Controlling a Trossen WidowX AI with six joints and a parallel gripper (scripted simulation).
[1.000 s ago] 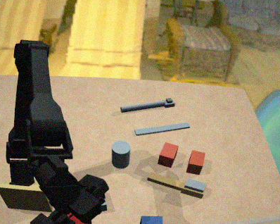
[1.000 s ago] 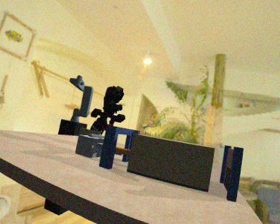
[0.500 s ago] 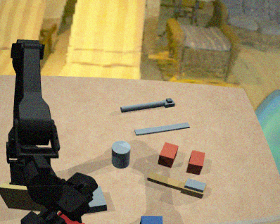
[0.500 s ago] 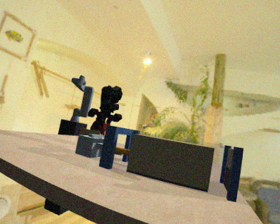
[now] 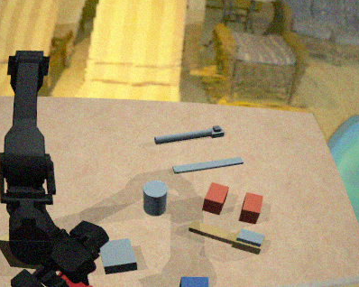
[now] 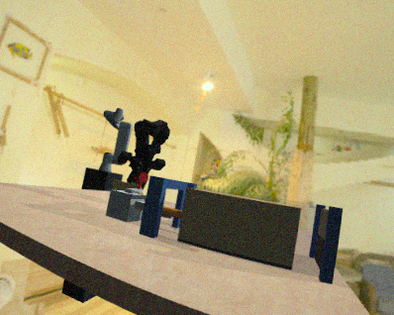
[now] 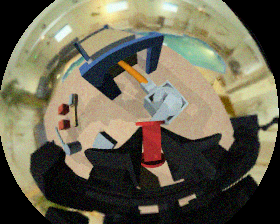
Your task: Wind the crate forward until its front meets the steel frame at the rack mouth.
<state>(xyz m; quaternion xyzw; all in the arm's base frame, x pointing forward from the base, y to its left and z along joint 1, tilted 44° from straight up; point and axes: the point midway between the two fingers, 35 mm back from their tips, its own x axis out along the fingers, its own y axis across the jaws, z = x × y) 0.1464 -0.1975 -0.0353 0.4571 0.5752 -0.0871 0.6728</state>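
Observation:
My gripper point(image 7: 149, 128) is shut on the red grip point(image 7: 152, 144) point(image 6: 143, 179) of the winch handle. The handle's grey crank arm point(image 7: 162, 111) reaches over the top of the grey winch point(image 7: 180, 111) point(image 6: 118, 207); its key end is hidden, so I cannot tell how deep it sits. An orange strap point(image 7: 132, 72) point(image 6: 172, 212) runs from the winch through the blue frame point(image 7: 104, 59) point(image 6: 152, 206) at the mouth of the cubby. The cubby's side panel point(image 6: 240, 228) looks dark. A dark shape shows behind the mouth at the strap's far end; the crate's front and its gap to the frame are unclear.
A grey square block point(image 5: 118, 253), a grey cylinder point(image 5: 155, 199), two red blocks point(image 5: 216, 198) point(image 5: 251, 207), a brown bar point(image 5: 211, 233) with a small grey block on it, a flat bar point(image 5: 207, 165) and a grey rod point(image 5: 184, 136) lie on the bench.

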